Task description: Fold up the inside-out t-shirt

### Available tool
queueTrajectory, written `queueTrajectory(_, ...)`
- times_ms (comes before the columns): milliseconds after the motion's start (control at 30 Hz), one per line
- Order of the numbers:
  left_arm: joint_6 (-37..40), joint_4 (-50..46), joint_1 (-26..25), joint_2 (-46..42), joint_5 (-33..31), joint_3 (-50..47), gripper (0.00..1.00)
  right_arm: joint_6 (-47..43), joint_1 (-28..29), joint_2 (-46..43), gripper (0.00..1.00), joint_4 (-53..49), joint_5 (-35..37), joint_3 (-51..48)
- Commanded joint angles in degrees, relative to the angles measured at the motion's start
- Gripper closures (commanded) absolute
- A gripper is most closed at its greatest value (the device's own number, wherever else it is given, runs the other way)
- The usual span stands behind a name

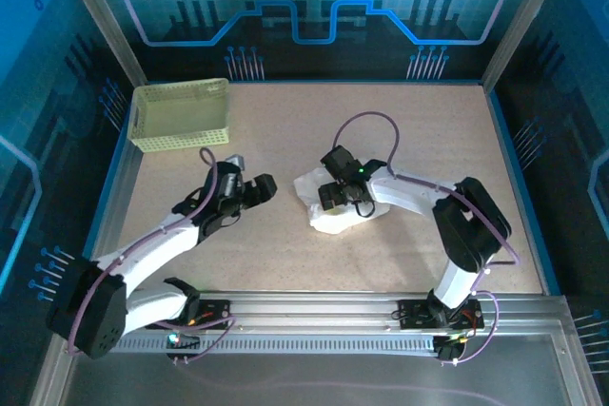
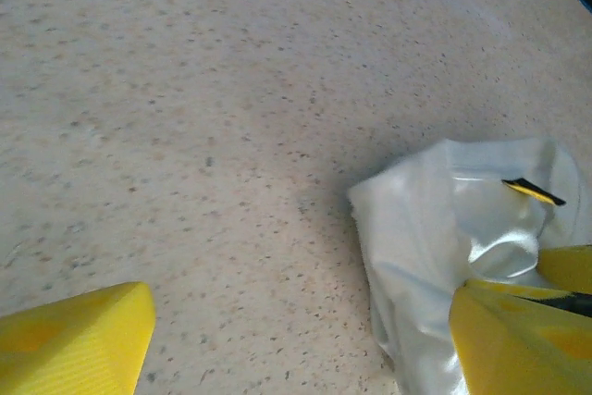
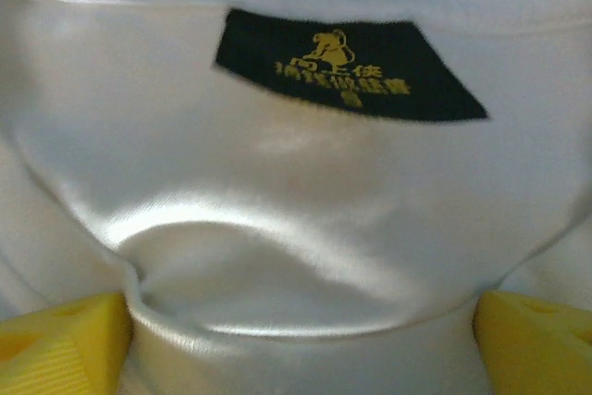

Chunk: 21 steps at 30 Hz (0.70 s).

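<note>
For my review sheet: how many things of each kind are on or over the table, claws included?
white t-shirt: 1
pale lattice basket: 1
claws: 2 (left claw, right claw)
Total: 4

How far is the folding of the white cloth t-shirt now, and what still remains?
Seemingly done: the white cloth t-shirt lies as a small compact bundle on the speckled table, black label showing. In hand: nothing gripped; the right gripper is open over it, the left gripper open beside it. Left: perhaps tidying; the folds' neatness is unclear.
</note>
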Motion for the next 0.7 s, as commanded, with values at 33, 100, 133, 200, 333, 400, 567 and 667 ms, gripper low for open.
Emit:
queueTrajectory(33, 1.56, -3.15, 1.27, -4.55, -1.86, -0.83, 0.12, -2.86, -7.50, 4.40, 0.06, -3.43, 0.24, 3.80)
queueTrajectory(100, 1.58, -3.19, 1.95, -5.36, -1.77, -1.00, 0.10, -5.08, -11.83, 6.54, 0.07, -4.12, 0.20, 6.19)
queueTrajectory(133, 1.53, -3.13, 2.21, -5.70, -1.77, -1.17, 0.08, -6.41, -14.19, 7.79, 0.07, -4.44, 0.35, 7.74)
queueTrajectory(200, 1.58, -3.25, 2.73, -6.06, -1.70, -1.18, 0.01, -8.10, -18.74, 10.50, 0.07, -5.62, 0.39, 11.27)
queueTrajectory(333, 1.99, -3.91, 3.64, -7.21, -2.09, -1.44, 0.01, -11.72, -26.96, 14.90, 0.09, -9.32, -3.92, 20.32)
queueTrajectory(400, 2.52, -4.85, 4.14, -7.94, -2.21, -1.29, 0.01, -15.01, -29.60, 17.12, 0.08, -11.38, -2.56, 25.20)
queueTrajectory(567, 5.01, -7.06, 5.28, -10.46, -3.55, -1.45, 0.01, -23.34, -37.26, 25.46, 0.08, -13.62, -1.53, 36.57)
queueTrajectory(667, 6.35, -6.92, 5.79, -11.40, -4.78, -1.92, 0.01, -27.26, -40.62, 28.77, 0.08, -13.24, -2.18, 42.10)
